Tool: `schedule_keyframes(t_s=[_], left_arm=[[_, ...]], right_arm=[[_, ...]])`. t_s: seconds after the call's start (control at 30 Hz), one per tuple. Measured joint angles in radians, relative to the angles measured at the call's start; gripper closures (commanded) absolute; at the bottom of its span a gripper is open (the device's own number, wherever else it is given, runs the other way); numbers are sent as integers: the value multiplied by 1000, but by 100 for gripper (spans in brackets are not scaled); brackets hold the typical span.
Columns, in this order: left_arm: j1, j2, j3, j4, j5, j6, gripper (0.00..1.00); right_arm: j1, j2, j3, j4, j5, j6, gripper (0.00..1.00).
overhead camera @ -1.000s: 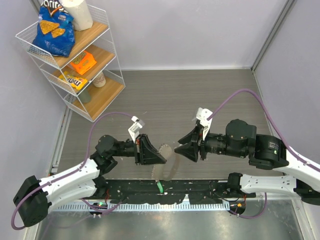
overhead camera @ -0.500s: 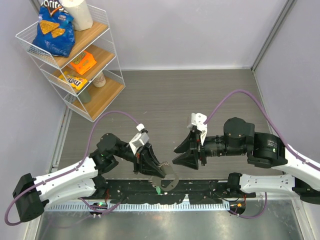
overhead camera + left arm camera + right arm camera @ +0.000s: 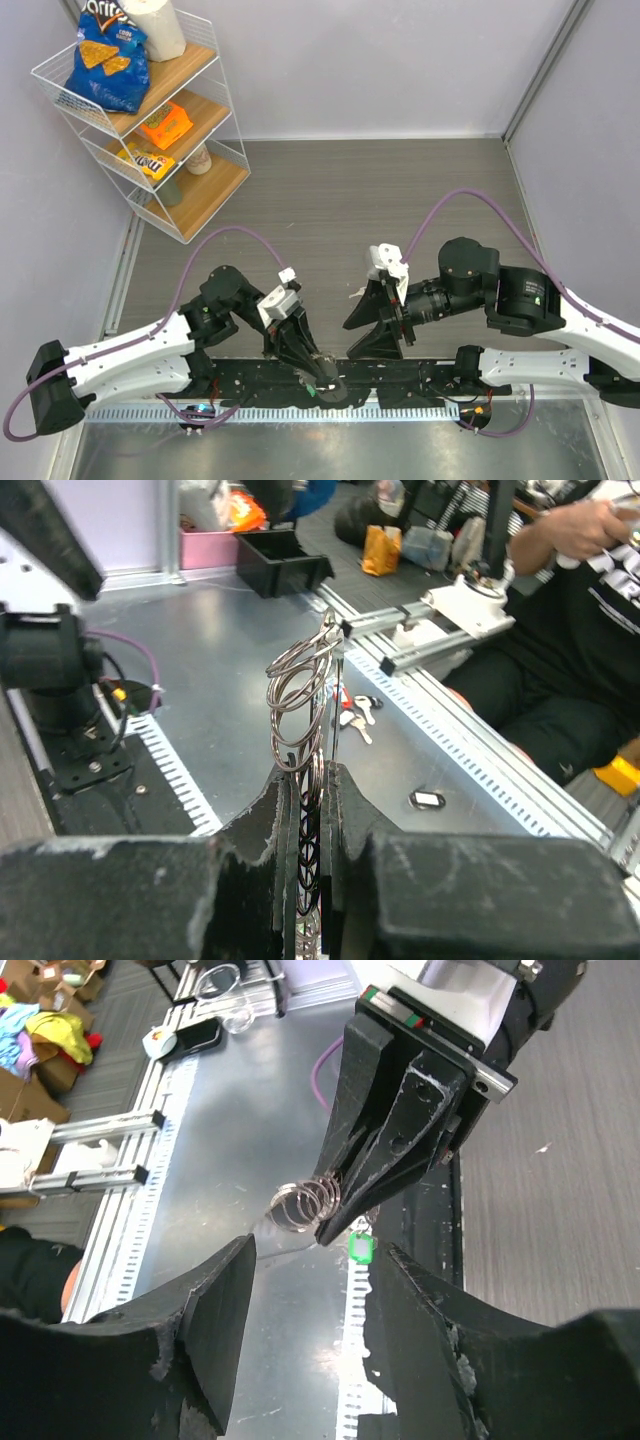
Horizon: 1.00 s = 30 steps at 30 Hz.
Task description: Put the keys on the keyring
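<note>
The keyring [image 3: 300,692] is a coil of thin silver wire loops. It sticks out past the fingertips of my left gripper [image 3: 312,775], which is shut on it. In the right wrist view the same keyring [image 3: 300,1203] juts from the left gripper [image 3: 336,1228], and a key with a bright green head [image 3: 360,1248] hangs just under those fingertips. My right gripper [image 3: 315,1295] stands open and empty, a short way from the ring and the green key. From above, the left gripper [image 3: 312,368] points down over the near edge, with the right gripper [image 3: 372,330] beside it. No blue-headed key shows.
A white wire shelf [image 3: 195,215] with snack bags stands at the back left. The black base rail [image 3: 410,385] runs along the near edge, with a metal bench [image 3: 220,630] beyond it. A seated person [image 3: 560,620] and a black bin [image 3: 282,560] are past the bench.
My left gripper has swung down toward the near edge, carrying the keyring with it. The right gripper has followed toward the near edge, and its jaws have widened.
</note>
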<state>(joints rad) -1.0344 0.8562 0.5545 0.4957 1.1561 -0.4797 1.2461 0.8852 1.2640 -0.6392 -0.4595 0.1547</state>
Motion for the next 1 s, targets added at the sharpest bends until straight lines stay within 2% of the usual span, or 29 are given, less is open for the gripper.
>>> schedule_keyframes(t_s=[0.2, 0.43, 0.77, 1.0], left_arm=[[-65, 17, 19, -9, 112, 68, 100], [-108, 20, 21, -15, 196, 133, 100], [-113, 69, 56, -19, 218, 172, 100], [-116, 78, 81, -19, 218, 174, 100]], right_arm=[[0, -26, -88, 70, -112, 5, 43], [0, -27, -168, 229, -243, 66, 48], [1, 6, -248, 450, -334, 201, 54], [14, 12, -282, 512, -338, 249, 55]])
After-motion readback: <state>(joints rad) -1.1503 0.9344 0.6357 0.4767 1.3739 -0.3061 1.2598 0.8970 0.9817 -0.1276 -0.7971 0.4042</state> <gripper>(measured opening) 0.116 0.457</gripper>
